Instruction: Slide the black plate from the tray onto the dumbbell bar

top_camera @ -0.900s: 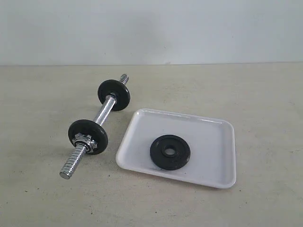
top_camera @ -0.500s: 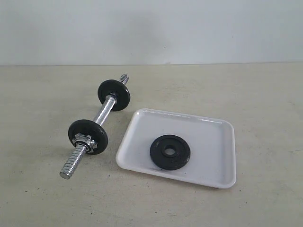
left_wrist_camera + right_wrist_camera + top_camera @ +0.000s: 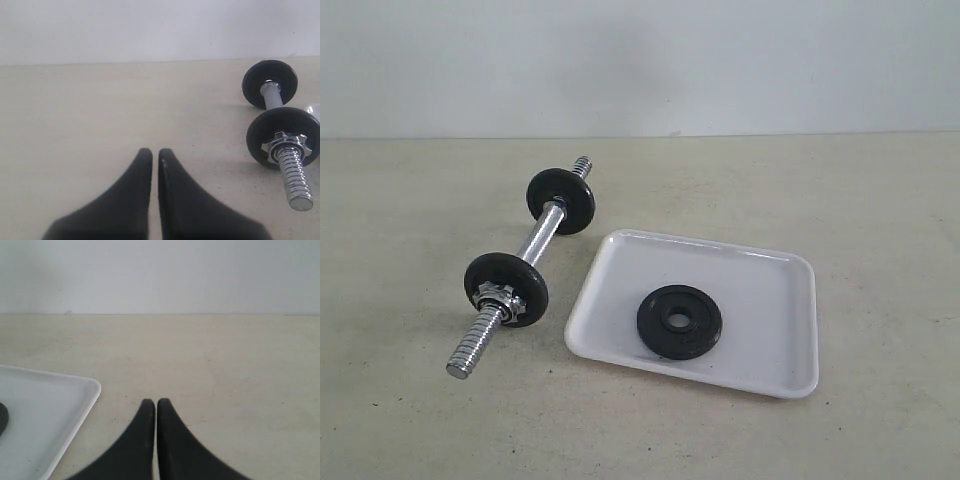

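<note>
The black plate (image 3: 679,321) lies flat in the white tray (image 3: 760,300), right of centre in the exterior view; only its edge (image 3: 2,418) shows in the right wrist view. The dumbbell bar (image 3: 535,246) lies on the table left of the tray, carrying two small black discs and a star-shaped chrome nut (image 3: 506,296). In the left wrist view the dumbbell bar (image 3: 280,125) lies off to one side of my left gripper (image 3: 155,152), which is shut and empty. My right gripper (image 3: 155,402) is shut and empty, high above the table. Neither gripper shows in the exterior view.
A beige tabletop (image 3: 880,200) runs back to a plain white wall (image 3: 720,60). Nothing else stands on it.
</note>
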